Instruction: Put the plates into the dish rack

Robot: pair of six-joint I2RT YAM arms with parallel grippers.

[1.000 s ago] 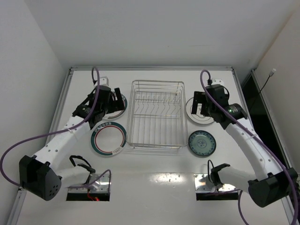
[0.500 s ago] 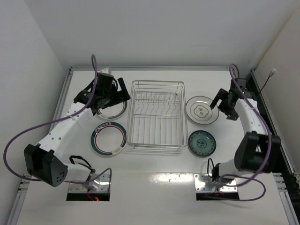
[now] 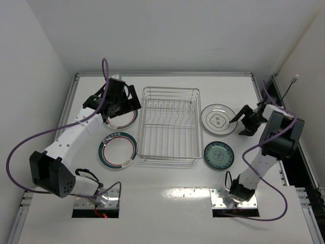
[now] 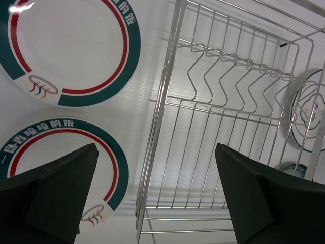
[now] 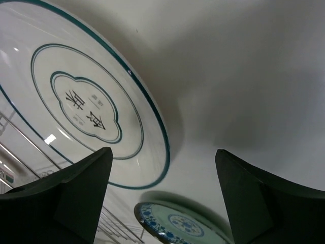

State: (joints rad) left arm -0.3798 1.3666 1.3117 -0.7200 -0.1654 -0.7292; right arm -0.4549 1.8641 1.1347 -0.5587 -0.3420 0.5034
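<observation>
The dish rack [image 3: 170,124], a silver wire basket, sits mid-table with nothing in it. Left of it lie two white plates with green and red rings, a far one [image 3: 125,118] and a near one [image 3: 118,151]. My left gripper [image 3: 129,104] hovers open above the far plate beside the rack's left edge [image 4: 157,117]; both plates [image 4: 71,46] [image 4: 56,147] show below it. Right of the rack lie a white green-rimmed plate [image 3: 218,119] and a teal patterned plate [image 3: 219,155]. My right gripper [image 3: 241,123] hangs open by the white plate's right rim [image 5: 152,117], holding nothing; the teal plate [image 5: 177,221] shows below.
A raised rim [image 3: 162,74] borders the white table at the back and sides. Purple cables [image 3: 30,152] loop from both arms. Two mounting plates [image 3: 96,206] sit at the near edge.
The right arm has swung from over the white plate out to its right side. The left gripper has shifted slightly toward the back left corner of the rack.
</observation>
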